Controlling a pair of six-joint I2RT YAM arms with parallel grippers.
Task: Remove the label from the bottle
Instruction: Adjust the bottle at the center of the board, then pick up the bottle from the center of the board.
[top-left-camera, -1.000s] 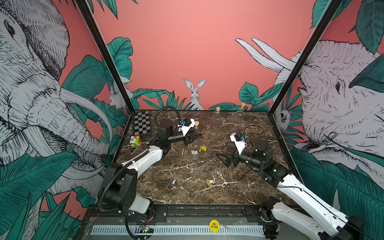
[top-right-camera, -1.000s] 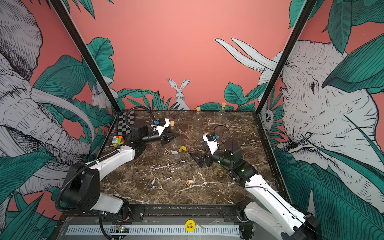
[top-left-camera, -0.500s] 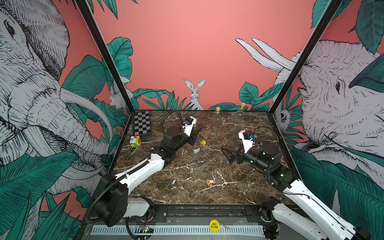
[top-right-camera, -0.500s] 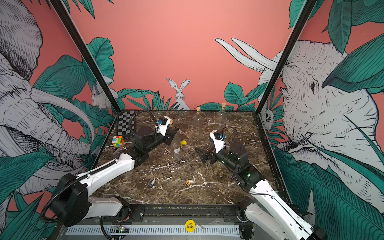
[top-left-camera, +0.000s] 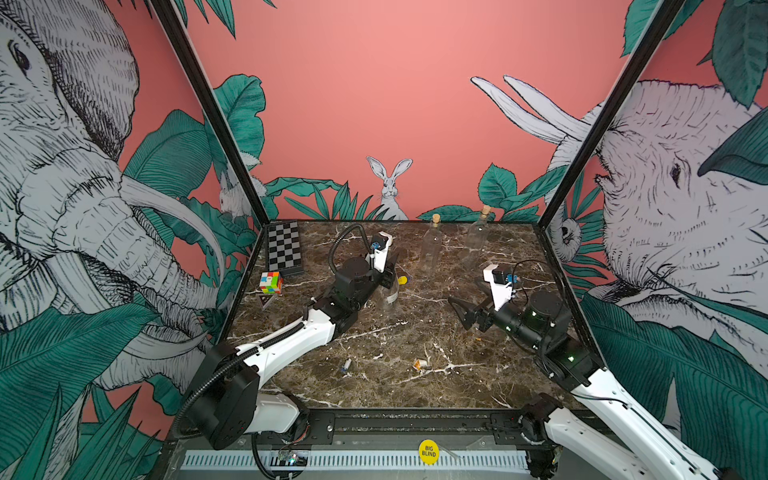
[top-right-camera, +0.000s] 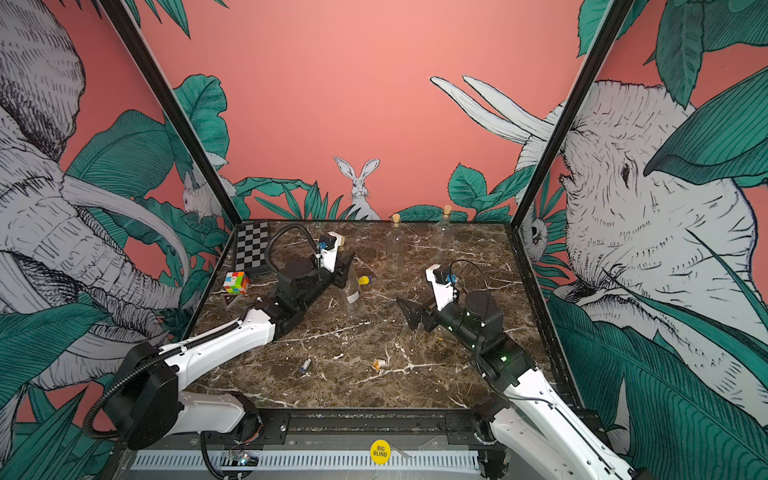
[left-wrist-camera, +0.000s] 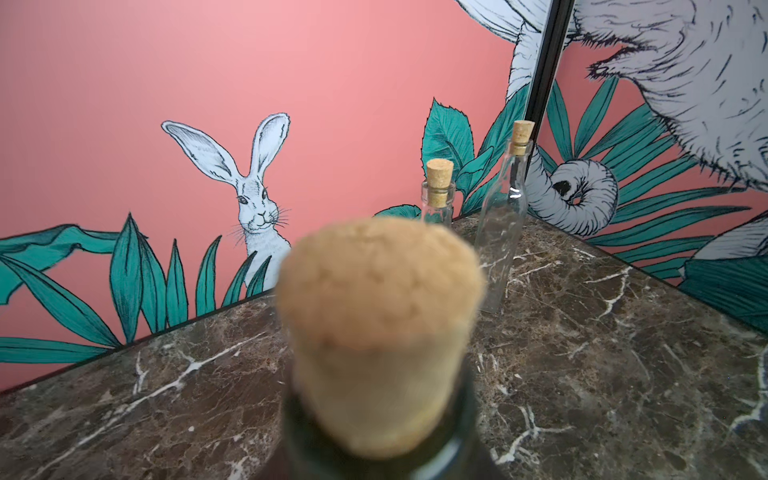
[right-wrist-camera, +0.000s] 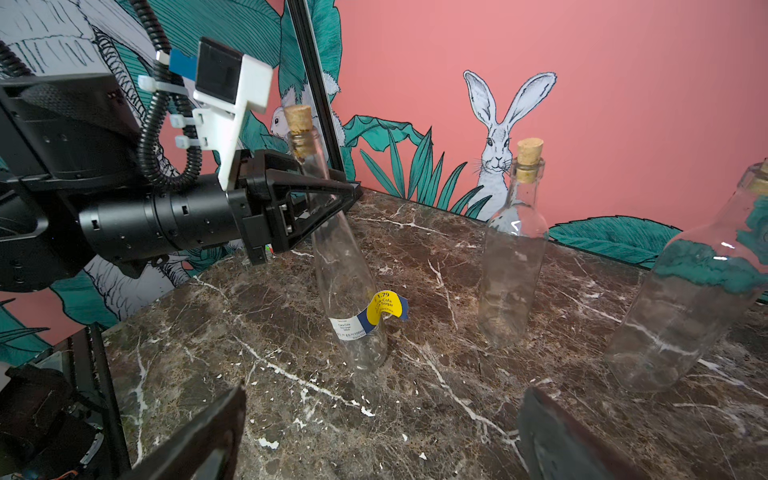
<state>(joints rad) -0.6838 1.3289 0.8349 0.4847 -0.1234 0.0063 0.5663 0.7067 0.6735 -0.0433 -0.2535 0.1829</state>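
marble table | chessboard; colour cube; labelled bottle; two bare bottles; paper scraps

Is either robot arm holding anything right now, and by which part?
The left gripper straddles the neck of the tilted clear glass bottle with the yellow label; whether it grips cannot be told. The right gripper is open and empty.

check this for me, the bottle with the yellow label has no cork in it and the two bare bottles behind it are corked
One thing is off: the bottle with the yellow label does have a cork in it, as the right wrist view shows. The two bare bottles behind it are corked.
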